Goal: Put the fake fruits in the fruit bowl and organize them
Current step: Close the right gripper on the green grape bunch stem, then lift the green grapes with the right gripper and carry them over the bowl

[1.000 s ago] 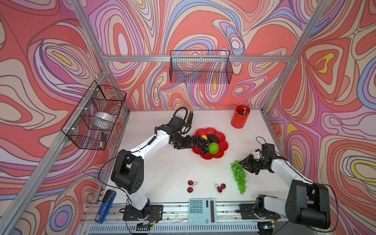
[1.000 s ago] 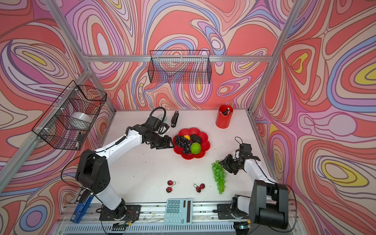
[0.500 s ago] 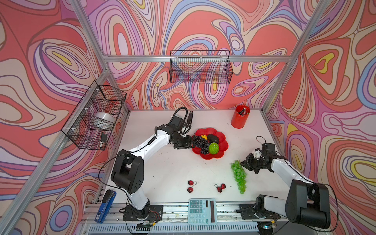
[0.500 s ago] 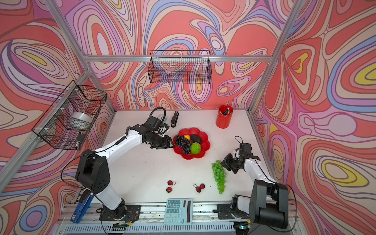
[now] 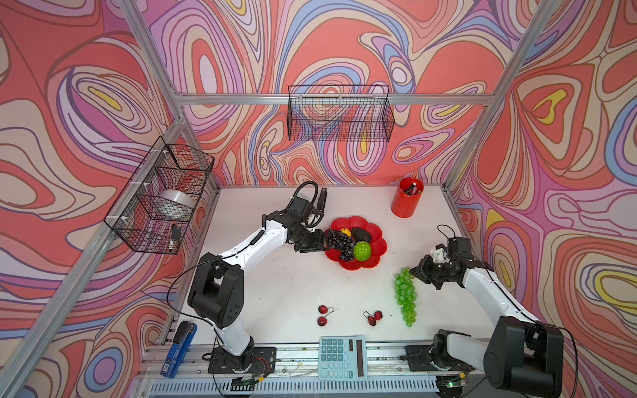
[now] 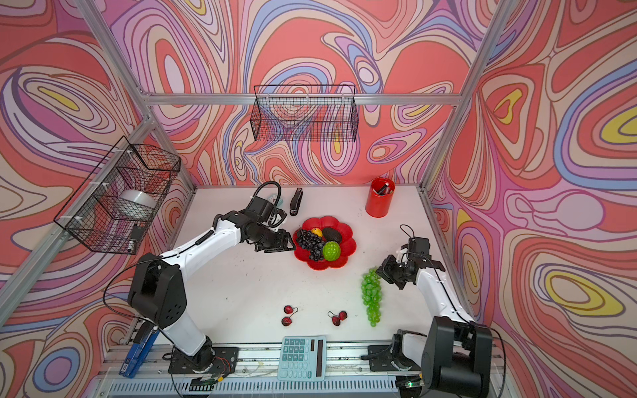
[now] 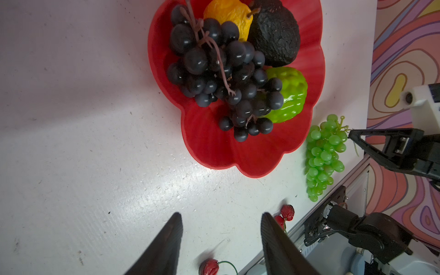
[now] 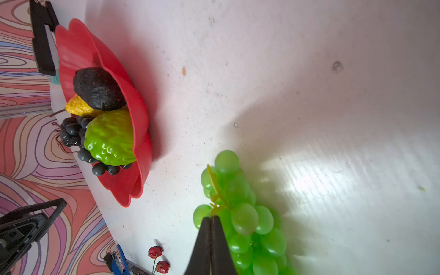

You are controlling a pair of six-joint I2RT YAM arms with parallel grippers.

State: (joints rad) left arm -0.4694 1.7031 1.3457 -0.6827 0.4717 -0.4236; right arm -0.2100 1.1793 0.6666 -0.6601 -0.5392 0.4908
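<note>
Stem of green grape bunch [image 8: 245,217] pinched in right gripper [image 8: 211,217]

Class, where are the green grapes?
The green grapes lie on the table, right side in both top views, near the bowl, stem pinched by the right gripper.

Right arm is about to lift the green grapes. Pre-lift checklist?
1. right gripper shut: ok.
2. Stem of the green grape bunch caught: ok, it runs into the closed tips.
3. Bunch off the table: not ok, it lies flat.
4. Room in the fruit bowl: ok, the part toward the bunch is bare.
5. left gripper out of the path: ok, it is open, empty and at the bowl's opposite edge.
6. All fruit in the bowl: not ok, both cherry pairs are on the table.
</note>
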